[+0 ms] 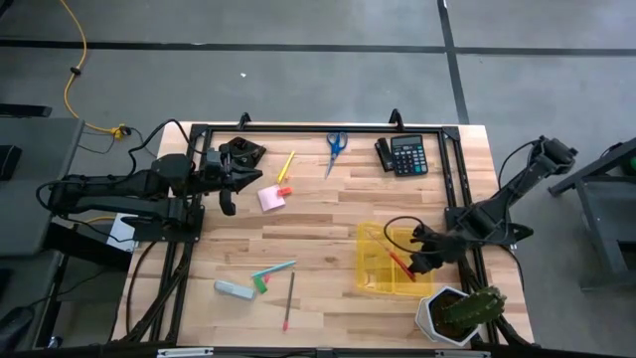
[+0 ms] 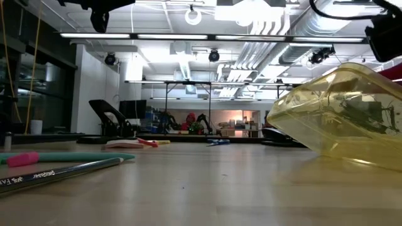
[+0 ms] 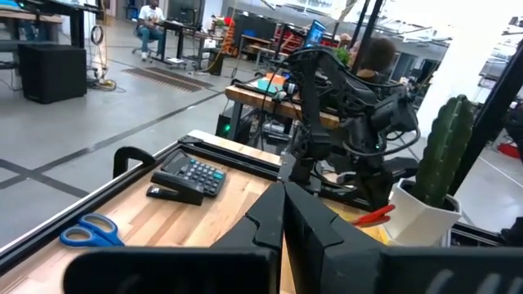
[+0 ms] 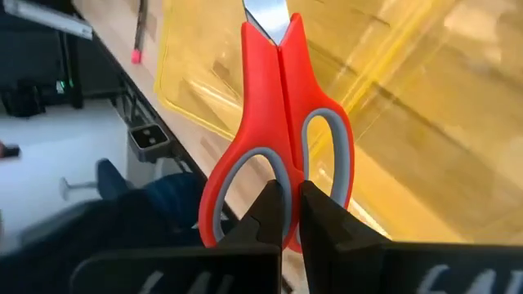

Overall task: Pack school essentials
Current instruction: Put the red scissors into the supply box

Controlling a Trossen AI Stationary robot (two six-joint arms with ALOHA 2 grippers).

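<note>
Red-handled scissors (image 4: pixel 282 155) sit clamped by the handle in my right gripper (image 4: pixel 290 200), over the yellow transparent box (image 1: pixel 388 261) at the table's right. My left gripper (image 1: pixel 227 189), fingers pressed together and empty, hovers beside the pink sticky-note pad (image 1: pixel 269 198).

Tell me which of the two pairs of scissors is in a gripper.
The red-handled scissors: the right gripper is shut on them over the yellow box. The blue-handled scissors lie untouched at the table's far edge.

Open tabletop is found left of the yellow box (image 1: pixel 376 261); the cactus (image 1: pixel 467 308) crowds its right corner.
</note>
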